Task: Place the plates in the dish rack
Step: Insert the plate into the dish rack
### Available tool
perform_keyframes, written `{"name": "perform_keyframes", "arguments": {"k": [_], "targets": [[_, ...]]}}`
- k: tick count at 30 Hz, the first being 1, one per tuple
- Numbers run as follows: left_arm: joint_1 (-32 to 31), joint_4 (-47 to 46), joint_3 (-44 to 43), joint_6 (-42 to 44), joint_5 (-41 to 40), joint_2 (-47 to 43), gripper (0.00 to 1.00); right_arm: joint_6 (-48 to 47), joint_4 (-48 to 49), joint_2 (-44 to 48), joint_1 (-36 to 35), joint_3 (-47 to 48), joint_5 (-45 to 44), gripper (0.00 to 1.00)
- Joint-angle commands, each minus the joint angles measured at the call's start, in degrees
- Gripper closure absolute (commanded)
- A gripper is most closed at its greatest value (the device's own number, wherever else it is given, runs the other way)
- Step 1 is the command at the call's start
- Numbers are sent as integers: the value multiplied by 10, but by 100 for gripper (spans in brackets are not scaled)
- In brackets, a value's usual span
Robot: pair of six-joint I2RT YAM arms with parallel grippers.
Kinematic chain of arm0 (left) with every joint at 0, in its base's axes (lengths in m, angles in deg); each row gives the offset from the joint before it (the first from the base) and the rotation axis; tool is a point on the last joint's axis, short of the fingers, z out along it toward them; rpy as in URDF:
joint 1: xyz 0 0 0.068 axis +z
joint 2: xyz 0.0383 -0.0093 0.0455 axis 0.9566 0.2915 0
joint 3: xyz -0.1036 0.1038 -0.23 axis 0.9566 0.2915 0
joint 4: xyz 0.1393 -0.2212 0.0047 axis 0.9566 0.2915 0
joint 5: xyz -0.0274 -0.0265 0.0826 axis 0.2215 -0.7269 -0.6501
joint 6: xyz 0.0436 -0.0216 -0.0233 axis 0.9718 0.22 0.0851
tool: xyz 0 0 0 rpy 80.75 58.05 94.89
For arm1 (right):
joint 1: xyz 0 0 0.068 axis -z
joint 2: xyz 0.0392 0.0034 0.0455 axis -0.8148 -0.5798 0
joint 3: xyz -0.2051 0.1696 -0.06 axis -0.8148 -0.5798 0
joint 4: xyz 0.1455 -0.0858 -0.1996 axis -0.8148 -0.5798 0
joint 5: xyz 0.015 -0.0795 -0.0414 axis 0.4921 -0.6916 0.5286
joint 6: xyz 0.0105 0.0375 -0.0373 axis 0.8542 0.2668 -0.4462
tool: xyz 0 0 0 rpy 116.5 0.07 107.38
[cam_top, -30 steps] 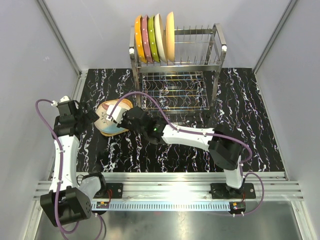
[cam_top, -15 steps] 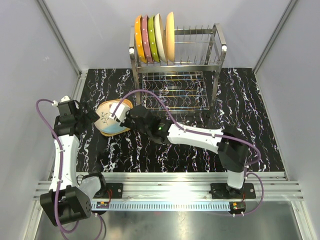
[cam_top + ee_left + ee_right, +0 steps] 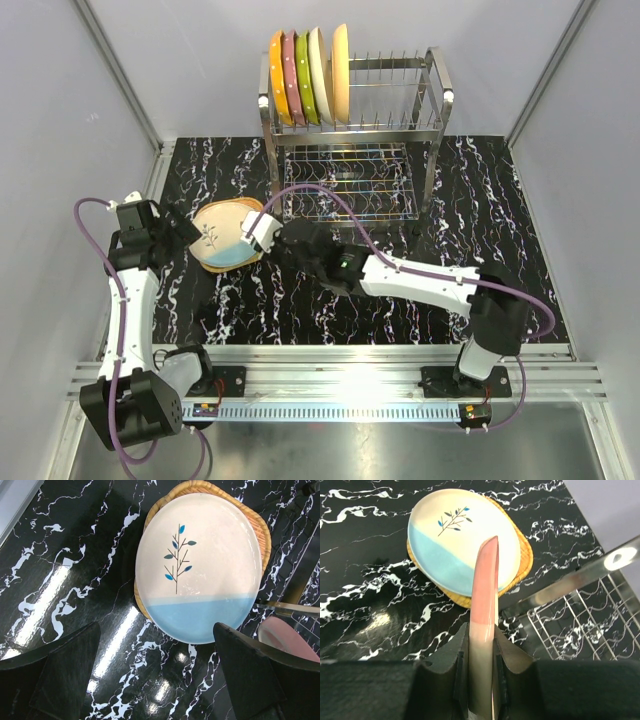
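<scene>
Since a second ago the right arm has stretched out lower and its wrist has drawn right, off the stack and toward the rack. At the far left, the left pincer (image 3: pixel 155 680) hovers with its fingers spread wide apart, holding nothing, just beside the stack on the black marbled counter (image 3: pixel 500 220). That stack shows a cream-and-blue plate (image 3: pixel 200 565) with a twig motif lying on a tan wicker tray. Right of it, the right pincer (image 3: pixel 481 632) is clamped on a pink plate (image 3: pixel 485 590), held on edge above the counter. Farther right and back, the dish rack (image 3: pixel 400 125) carries five plates (image 3: pixel 308 75) upright at the left end of its upper tier.
</scene>
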Motion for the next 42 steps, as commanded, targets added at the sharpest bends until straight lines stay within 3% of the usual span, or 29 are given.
{"name": "perform_keyframes", "arguments": {"k": [1, 19, 32, 37, 42], "targets": [[3, -22, -9, 9, 20, 3, 1, 31, 51, 70, 3, 8, -16, 100], [3, -26, -6, 12, 38, 9, 1, 184, -18, 163, 18, -76, -39, 100], [3, -29, -5, 13, 50, 14, 1, 384, -72, 239, 132, -82, -19, 100], [2, -30, -5, 13, 54, 15, 1, 414, -104, 276, 172, -63, 26, 100], [3, -31, -5, 13, 59, 19, 1, 455, -150, 316, 189, -30, 2, 100]]}}
